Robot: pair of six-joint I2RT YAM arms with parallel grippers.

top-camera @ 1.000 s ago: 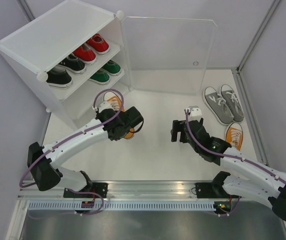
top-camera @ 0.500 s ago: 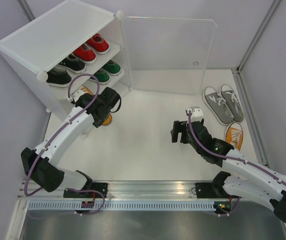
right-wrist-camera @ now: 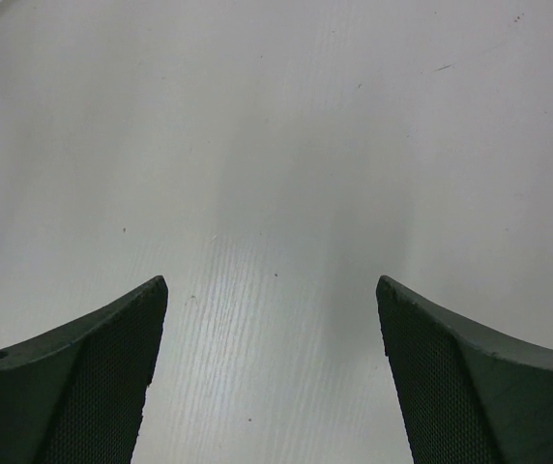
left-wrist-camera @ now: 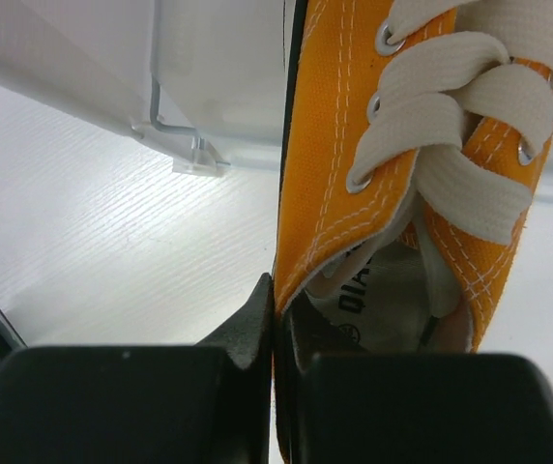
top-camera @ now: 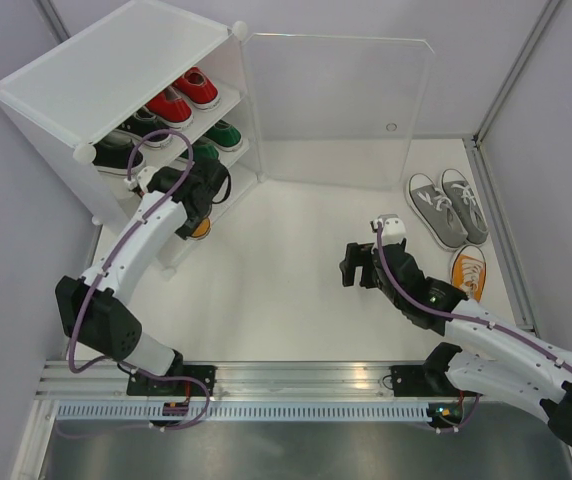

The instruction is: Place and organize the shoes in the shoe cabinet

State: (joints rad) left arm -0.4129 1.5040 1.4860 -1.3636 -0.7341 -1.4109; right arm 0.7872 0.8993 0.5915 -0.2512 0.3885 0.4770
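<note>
My left gripper (top-camera: 206, 203) is shut on the side wall of an orange shoe (left-wrist-camera: 422, 164). It holds the shoe at the open front of the shoe cabinet (top-camera: 106, 65), by the bottom tier. In the top view only the shoe's tip (top-camera: 199, 229) shows under the gripper. Red shoes (top-camera: 184, 96) and black shoes sit on the top shelf. Green shoes are on the middle one. A second orange shoe (top-camera: 468, 270) and a grey pair (top-camera: 448, 207) lie on the table at the right. My right gripper (top-camera: 353, 266) hangs open over bare table, nothing between its fingers (right-wrist-camera: 83, 377).
The cabinet's clear door (top-camera: 336, 110) stands swung open at the back. A shelf edge with a wire clip (left-wrist-camera: 185, 145) is right beside the held shoe. Grey walls close in on the left and right of the white table (top-camera: 296, 300).
My left arm has carried the orange shoe from the middle of the table up and left to the cabinet's lower opening. The right arm has barely moved.
</note>
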